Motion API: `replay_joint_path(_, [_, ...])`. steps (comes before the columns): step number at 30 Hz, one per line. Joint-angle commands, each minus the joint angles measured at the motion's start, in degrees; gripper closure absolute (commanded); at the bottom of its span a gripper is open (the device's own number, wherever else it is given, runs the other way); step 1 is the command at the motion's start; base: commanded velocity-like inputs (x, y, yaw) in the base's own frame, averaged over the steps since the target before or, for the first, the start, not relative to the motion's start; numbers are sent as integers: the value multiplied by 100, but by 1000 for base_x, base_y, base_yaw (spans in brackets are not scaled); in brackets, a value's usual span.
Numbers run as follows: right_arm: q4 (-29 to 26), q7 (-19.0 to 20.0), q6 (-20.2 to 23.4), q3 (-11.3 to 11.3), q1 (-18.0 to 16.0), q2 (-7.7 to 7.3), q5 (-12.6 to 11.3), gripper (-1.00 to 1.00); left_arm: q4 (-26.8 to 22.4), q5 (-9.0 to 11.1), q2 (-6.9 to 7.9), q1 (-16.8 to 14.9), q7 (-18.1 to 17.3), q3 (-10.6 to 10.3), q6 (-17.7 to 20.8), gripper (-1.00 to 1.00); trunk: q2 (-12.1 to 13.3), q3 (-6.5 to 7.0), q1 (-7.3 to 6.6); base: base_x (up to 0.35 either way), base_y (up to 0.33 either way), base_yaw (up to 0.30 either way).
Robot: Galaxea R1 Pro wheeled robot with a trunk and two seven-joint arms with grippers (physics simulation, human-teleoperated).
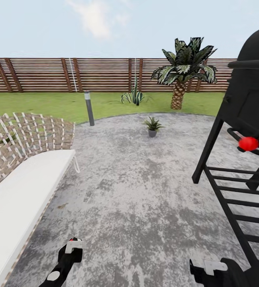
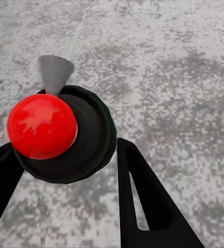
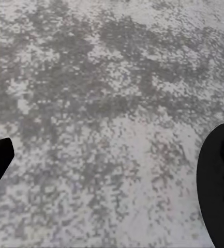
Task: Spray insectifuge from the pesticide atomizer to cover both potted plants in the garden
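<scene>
My left gripper [image 1: 67,255] sits low at the front left, shut on the pesticide atomizer [image 1: 73,245], whose pale head with a red dot on top shows above the fingers. In the left wrist view the atomizer [image 2: 93,137] is seen end-on as a dark round body with a red ball and a grey cone, between the two black fingers [image 2: 143,201]. One potted plant [image 1: 152,126], a small rosette in a grey pot, stands far ahead on the grey patio [image 1: 137,191]. My right gripper [image 1: 204,268] is low at the front right, open over bare concrete.
A black grill [image 1: 245,115] with a red knob stands close on the right. A wicker seat [image 1: 22,159] with a white cushion runs along the left. Behind the patio are a grey bollard lamp [image 1: 89,107], an agave [image 1: 134,97], a palm [image 1: 185,67], lawn and a slat fence [image 1: 65,75].
</scene>
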Motion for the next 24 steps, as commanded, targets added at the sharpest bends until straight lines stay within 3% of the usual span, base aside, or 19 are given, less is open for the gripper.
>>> replay_joint_path(1, [4, -15, -16, -4, -3, 1, 21, -100, 6, -38, -3, -3, 5, 25, -21, 100, -2, -5, 2, 338, 0, 0])
replay_joint_path(24, [4, -15, -16, -4, -3, 1, 22, -100, 9, -38, -3, -3, 5, 25, -16, 100, -2, -5, 2, 338, 0, 0])
